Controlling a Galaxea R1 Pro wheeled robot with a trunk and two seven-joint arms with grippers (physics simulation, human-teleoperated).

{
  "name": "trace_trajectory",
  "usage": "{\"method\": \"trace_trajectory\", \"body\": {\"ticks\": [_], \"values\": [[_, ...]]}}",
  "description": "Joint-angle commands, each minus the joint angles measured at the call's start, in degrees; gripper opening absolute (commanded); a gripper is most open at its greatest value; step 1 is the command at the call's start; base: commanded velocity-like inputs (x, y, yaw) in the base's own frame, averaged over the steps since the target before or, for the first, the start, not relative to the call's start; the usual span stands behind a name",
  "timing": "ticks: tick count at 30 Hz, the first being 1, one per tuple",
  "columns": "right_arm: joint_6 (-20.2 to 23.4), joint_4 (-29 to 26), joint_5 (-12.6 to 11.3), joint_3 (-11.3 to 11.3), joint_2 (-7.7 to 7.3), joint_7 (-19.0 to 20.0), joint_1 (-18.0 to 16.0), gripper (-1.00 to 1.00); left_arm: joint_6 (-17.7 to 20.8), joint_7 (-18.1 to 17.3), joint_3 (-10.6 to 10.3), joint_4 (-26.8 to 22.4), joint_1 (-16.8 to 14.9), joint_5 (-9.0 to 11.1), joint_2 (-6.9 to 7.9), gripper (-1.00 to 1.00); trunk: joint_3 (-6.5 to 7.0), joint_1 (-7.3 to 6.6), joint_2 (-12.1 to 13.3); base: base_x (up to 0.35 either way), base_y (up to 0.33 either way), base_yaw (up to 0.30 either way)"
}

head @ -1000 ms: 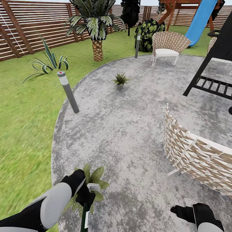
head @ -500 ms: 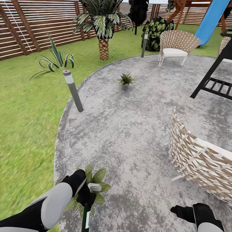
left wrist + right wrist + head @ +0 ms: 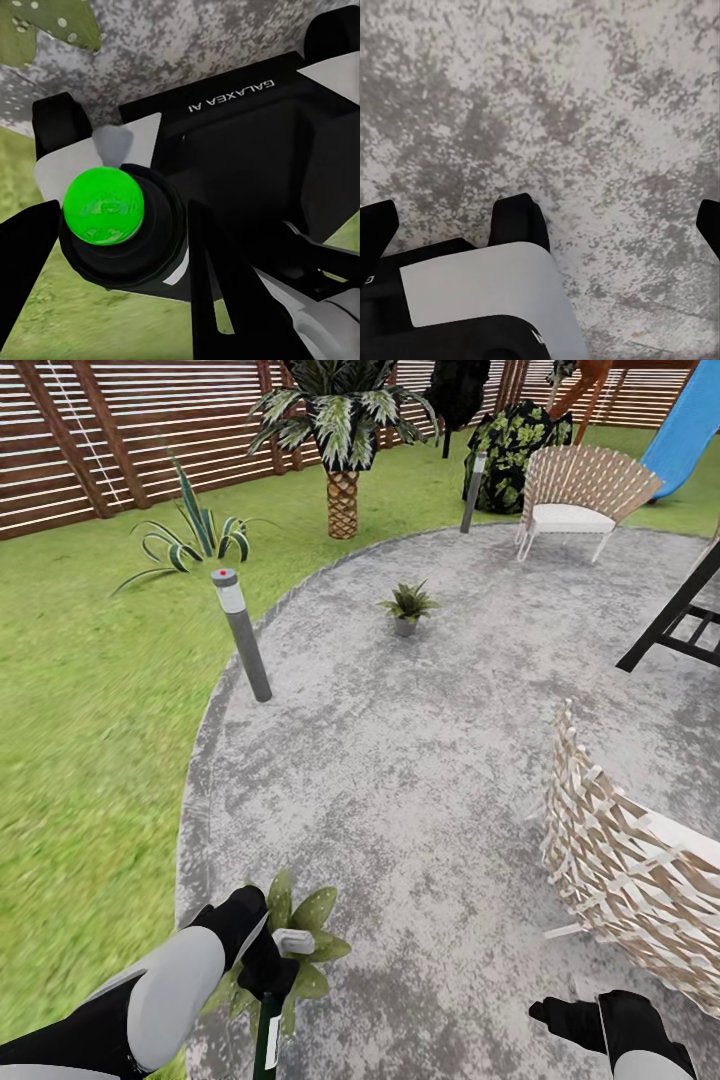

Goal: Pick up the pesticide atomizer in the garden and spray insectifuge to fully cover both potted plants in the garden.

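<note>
left hand grips the pesticide atomizer over a potted plant; right hand unclear.

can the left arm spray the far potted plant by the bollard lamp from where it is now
Probably not. The left gripper holds the pesticide atomizer over the near plant; the far potted plant sits well across the patio.

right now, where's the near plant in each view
head: near plant low left, behind the left claw.
left wrist: its spotted leaves at the picture's edge, over the patio.
right wrist: looks at patio stone.
shared landmark: the grey patio.
</note>
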Motion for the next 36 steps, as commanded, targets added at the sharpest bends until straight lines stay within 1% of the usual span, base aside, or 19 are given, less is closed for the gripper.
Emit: {"method": "trace_trajectory", "body": {"ticks": [1,12,22,36], "values": [[0.02,-0.10,0.60,-0.32,0.03,0.54,-0.06,1.00,0.24,-0.43,0.32,-0.13,0.00,-0.61,-0.04,-1.00,-0.04,0.00,-0.02,-0.045,0.000,0.001],[0.02,-0.10,0.60,-0.32,0.03,0.53,-0.07,1.00,0.21,-0.43,0.40,-0.12,0.00,-0.61,-0.04,-1.00,-0.04,0.00,-0.02,-0.076,0.000,0.000],[0.02,-0.10,0.60,-0.37,0.05,0.55,-0.07,1.00,0.09,-0.43,0.41,-0.04,0.00,-0.61,0.05,-1.00,0.50,0.00,-0.02,-0.323,0.015,-0.146],[-0.05,-0.24,0.60,-0.32,0.03,0.81,-0.07,1.00,0.15,-0.43,0.10,-0.11,0.00,-0.81,0.13,-1.00,1.42,0.00,-0.02,-0.332,0.134,-0.178]]}}
